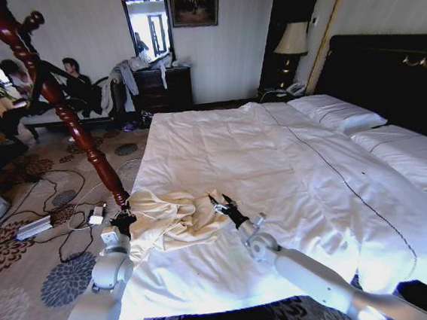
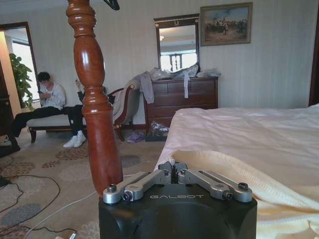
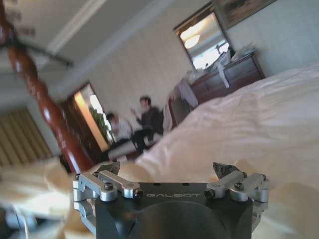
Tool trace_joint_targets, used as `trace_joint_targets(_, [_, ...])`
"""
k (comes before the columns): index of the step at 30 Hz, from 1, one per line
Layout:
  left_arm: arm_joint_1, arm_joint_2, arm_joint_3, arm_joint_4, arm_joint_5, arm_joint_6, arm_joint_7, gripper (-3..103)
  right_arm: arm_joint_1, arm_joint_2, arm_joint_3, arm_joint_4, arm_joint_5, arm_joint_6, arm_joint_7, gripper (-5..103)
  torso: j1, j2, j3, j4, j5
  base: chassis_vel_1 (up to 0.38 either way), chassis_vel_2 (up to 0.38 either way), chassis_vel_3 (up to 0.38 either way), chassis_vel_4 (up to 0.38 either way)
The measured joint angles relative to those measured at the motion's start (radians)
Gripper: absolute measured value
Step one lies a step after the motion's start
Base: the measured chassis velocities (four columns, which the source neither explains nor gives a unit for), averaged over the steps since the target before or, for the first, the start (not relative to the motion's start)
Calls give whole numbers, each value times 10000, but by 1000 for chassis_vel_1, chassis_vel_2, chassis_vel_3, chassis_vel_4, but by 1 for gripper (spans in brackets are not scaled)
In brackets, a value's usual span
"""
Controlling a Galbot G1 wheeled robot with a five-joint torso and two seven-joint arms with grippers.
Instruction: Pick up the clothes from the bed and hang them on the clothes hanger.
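Now: both arms at the clothes (image 1: 175, 216), pick-up step, nothing lifted yet.
Left gripper (image 1: 123, 214): jaws pressed together at the garment's edge, by the bed's (image 1: 290, 168) near left corner; can't tell if cloth is pinched. Right gripper (image 1: 222, 202): jaws spread, just beside the bundle's right side. Clothes lie crumpled w/ coat stand (image 1: 64, 106) close by. Next, I'd judge: right jaws need to close on fabric, then both raise.

Pale striped walls, patterned carpet (image 1: 26, 261), dark dresser (image 1: 163, 88) under mirror (image 1: 148, 24), framed painting (image 1: 194, 1), bedside lamp (image 1: 290, 40)
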Motion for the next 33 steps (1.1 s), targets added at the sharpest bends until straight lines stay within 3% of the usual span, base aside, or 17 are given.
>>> trace_joint_targets(8, [-128, -42, 53, -54, -115, 81, -48, 0, 419, 118, -456, 44, -1488, -267, 439, 100, -1, 0, -1, 0, 1, 0, 0, 0, 0])
trace_joint_targets(10, [-138, -51, 18, -122, -253, 168, -151, 0, 829, 113, -1053, 171, -2294, -675, 802, 100, -2, 1, -1, 1, 1, 0, 0, 0, 0])
trace_joint_targets(15, [-123, -71, -18, -200, -273, 187, -178, 0, 1070, 257, -1395, 184, -2072, -957, 1070, 100, -2, 1, -1, -2, 2, 0, 0, 0, 0])
trace_joint_targets(19, [-68, -126, -106, -275, -280, 198, -218, 0, 1559, 779, -1793, 46, -1815, -1572, 1499, 100, -2, 1, -1, 3, 1, 0, 0, 0, 0])
trace_joint_targets(25, [-45, -103, -172, -337, -328, 210, -255, 0, 1677, 882, -2025, 31, -1854, -2245, 2182, 102, -2, 1, -1, 1, 1, 0, 0, 0, 0])
trace_joint_targets(31, [-80, -50, -207, -343, -391, 216, -304, 0, 1425, 566, -1992, 121, -1859, -2372, 2421, 94, -2, 1, -1, -2, 2, 0, 0, 0, 0])
trace_joint_targets(33, [-114, -56, -207, -331, -398, 216, -319, 0, 1380, 578, -1952, 98, -1851, -2334, 2404, 84, -2, 2, -1, -2, 2, 0, 0, 0, 0])
